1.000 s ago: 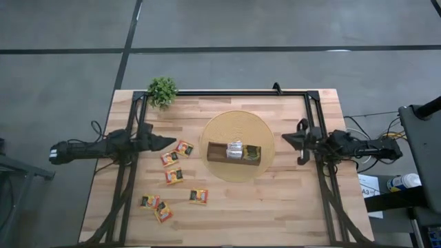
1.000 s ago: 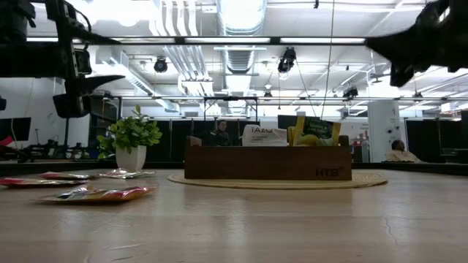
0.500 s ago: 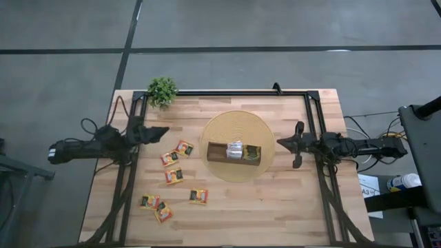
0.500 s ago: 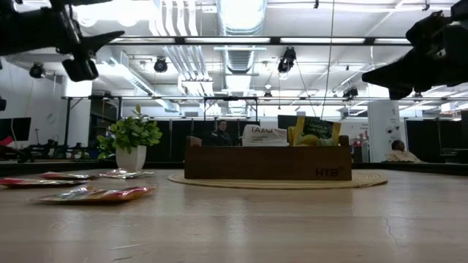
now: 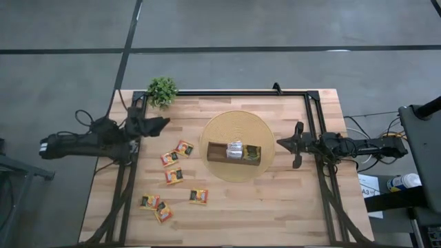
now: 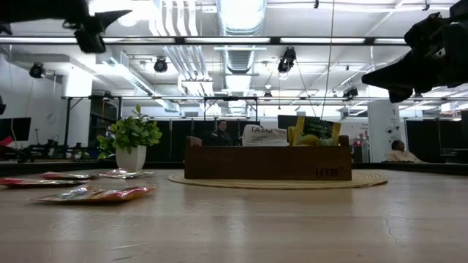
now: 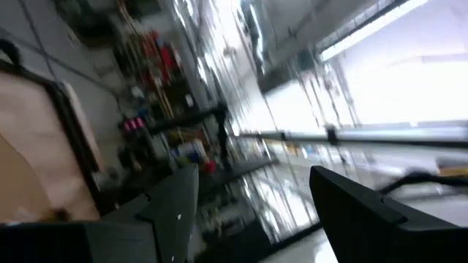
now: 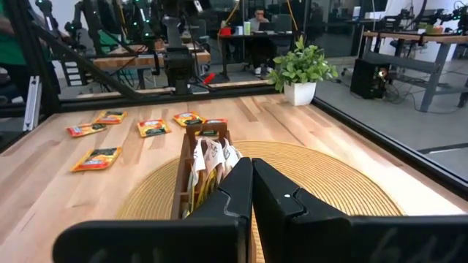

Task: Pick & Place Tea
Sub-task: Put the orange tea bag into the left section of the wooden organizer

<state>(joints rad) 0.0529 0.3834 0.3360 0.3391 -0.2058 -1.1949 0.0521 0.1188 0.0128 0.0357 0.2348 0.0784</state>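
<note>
Several yellow-red-black tea sachets [image 5: 173,176] lie flat on the left half of the wooden table, also seen in the right wrist view [image 8: 96,158]. Several white and green-yellow sachets [image 5: 253,153] stand in the dark-brown box [image 5: 234,153], which rests on a round woven mat [image 5: 238,124]. My left gripper [image 5: 163,122] is open and raised high over the table's far left part, near the plant; its wrist view [image 7: 248,212] looks into the room. My right gripper [image 5: 280,142] is shut and hovers over the mat's right edge, pointing at the box [image 8: 197,172].
A small potted plant [image 5: 162,90] stands at the far left corner. A black frame rail [image 5: 227,92] runs along the far edge, with rails down both sides. Bare wood lies at the near right [image 5: 275,207]. A person [image 6: 221,131] sits in the room behind.
My left gripper has drawn back from above the sachets toward the far left corner, risen and tipped upward. My right gripper came down a little and reached slightly toward the box, then held still. The sachets and the box have stayed put.
</note>
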